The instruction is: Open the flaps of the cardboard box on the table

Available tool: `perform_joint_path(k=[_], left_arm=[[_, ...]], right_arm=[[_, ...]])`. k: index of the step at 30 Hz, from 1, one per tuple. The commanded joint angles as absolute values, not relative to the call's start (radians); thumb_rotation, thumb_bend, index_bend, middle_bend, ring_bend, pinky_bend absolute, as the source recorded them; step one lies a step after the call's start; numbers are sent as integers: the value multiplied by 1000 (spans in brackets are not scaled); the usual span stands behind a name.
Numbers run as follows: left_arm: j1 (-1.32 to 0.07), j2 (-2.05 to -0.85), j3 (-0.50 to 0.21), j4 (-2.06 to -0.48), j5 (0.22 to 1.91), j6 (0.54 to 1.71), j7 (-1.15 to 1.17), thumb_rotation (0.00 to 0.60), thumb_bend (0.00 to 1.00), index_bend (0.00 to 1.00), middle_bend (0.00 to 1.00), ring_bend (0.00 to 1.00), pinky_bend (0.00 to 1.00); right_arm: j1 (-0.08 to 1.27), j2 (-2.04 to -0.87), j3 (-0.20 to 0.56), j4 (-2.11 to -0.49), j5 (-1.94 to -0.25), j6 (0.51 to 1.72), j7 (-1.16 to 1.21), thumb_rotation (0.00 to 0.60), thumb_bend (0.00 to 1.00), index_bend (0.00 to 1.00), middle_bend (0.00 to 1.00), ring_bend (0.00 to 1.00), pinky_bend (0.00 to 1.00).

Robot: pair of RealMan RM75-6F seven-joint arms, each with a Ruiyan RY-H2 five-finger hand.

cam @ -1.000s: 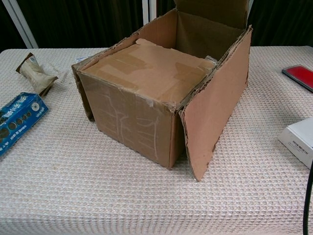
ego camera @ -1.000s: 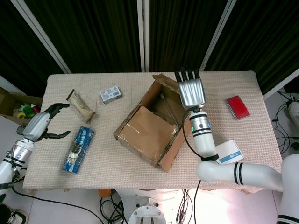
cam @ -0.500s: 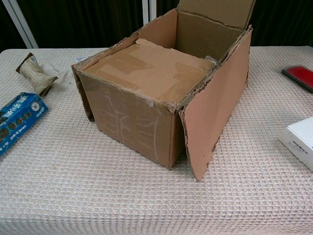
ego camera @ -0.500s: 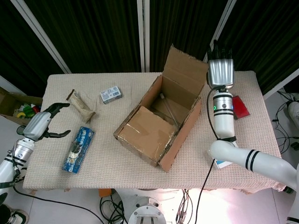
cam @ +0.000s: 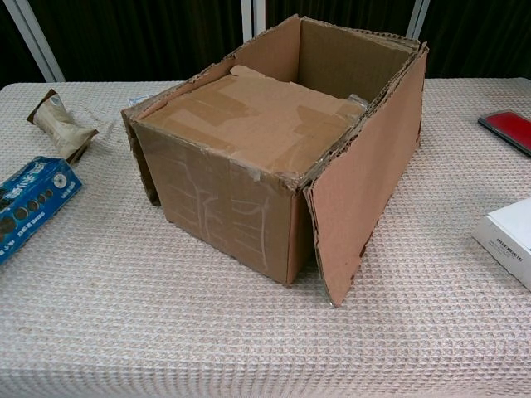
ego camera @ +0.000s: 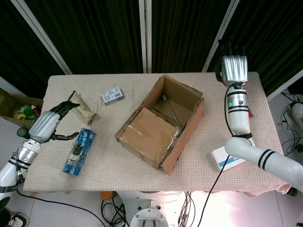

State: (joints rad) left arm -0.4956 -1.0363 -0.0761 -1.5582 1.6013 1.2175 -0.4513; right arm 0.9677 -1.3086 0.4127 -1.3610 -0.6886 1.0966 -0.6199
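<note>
The cardboard box (ego camera: 161, 124) stands mid-table, its far half uncovered and showing the inside. One taped flap (ego camera: 147, 131) still lies flat over the near half. A side flap (ego camera: 185, 142) hangs down on the right. In the chest view the box (cam: 224, 199) fills the middle, with the flat flap (cam: 249, 116) on top and the side flap (cam: 365, 178) hanging. My right hand (ego camera: 234, 69) is raised beyond the box's far right corner, fingers straight, holding nothing. My left hand (ego camera: 47, 126) hovers at the table's left edge, fingers spread, empty.
A blue snack packet (ego camera: 79, 151) and a tan wrapper (ego camera: 81, 108) lie left of the box, with a small blue-grey carton (ego camera: 112, 95) behind them. A white box (ego camera: 227, 158) sits at the front right. A red flat item (cam: 508, 128) lies at the right.
My right hand lifted the far flap from inside the box, then drew away up and right. That flap swung up and dropped out of sight behind the box. My left hand edged inward.
</note>
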Motion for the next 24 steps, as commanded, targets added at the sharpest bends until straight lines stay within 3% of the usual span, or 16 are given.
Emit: perform_joint_path(k=[1,6,9,12,15,18,24], left_arm=[[-556,-1009,-96,-1675,1695,1218,-325,212,210,129,158,105,249],[-662,-1051,-132,-1779,1705,1093,-162,148,177,128,170,105,251],[-738,-1102,-180,-1805,1647,1000,-80,65,127,128,173,105,250],[-816,-1174,-234,-1802,1552,915,-17,41,121,129,187,105,250],[-891,-1256,-268,-1763,1459,838,67,1,124,131,192,105,245],[-953,-1337,-288,-1715,1378,791,148,0,124,133,194,106,238],[-1044,-1468,-304,-1584,1232,767,311,0,112,136,196,105,231]], right_arm=[[899,-1207,428,-1497,-787,1137,-524,600,349,0,0,0,0],[793,-1079,448,-1682,-893,1183,-352,600,343,0,0,0,0],[727,-1002,438,-1769,-956,1206,-288,600,337,0,0,0,0],[667,-941,425,-1840,-1030,1245,-235,600,338,0,0,0,0],[611,-892,409,-1896,-1109,1287,-186,600,428,0,0,0,0],[562,-856,391,-1929,-1192,1330,-140,600,513,0,0,0,0],[482,-821,352,-1973,-1298,1381,-30,600,513,0,0,0,0]])
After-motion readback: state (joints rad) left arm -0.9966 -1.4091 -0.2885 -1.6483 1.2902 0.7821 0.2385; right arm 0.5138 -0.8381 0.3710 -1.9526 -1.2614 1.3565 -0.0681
